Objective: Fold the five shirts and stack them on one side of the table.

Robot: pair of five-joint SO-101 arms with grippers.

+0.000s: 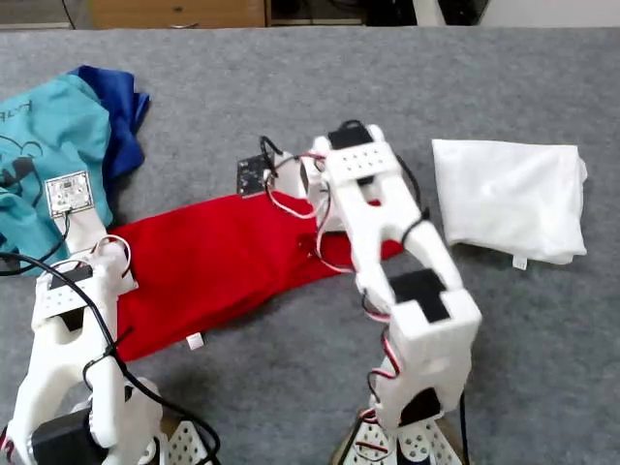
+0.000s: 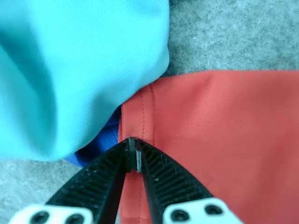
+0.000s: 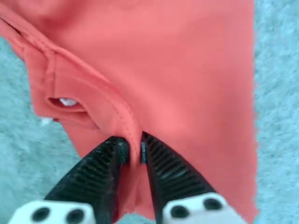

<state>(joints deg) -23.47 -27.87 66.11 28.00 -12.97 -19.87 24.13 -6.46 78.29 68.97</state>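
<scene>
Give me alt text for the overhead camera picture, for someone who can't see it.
A red shirt lies spread across a grey table, the left arm over its end beside a crumpled teal shirt and a blue shirt, the right arm over its other end. A folded white shirt lies apart beyond the right arm.

Grey felt-covered table [image 1: 242,87]. Four shirts lie on it. Red shirt [image 1: 213,262] is spread flat in a long band across the middle, slanting from near left to far right, with a small white tag [image 1: 195,340] at its near edge. Teal shirt [image 1: 48,136] is bunched at far left, its edge overlapping the red shirt's left end. Blue shirt [image 1: 121,116] is crumpled just behind the teal one and partly under it. White shirt [image 1: 509,199] is folded into a rough rectangle at right, well apart from the red one.
</scene>
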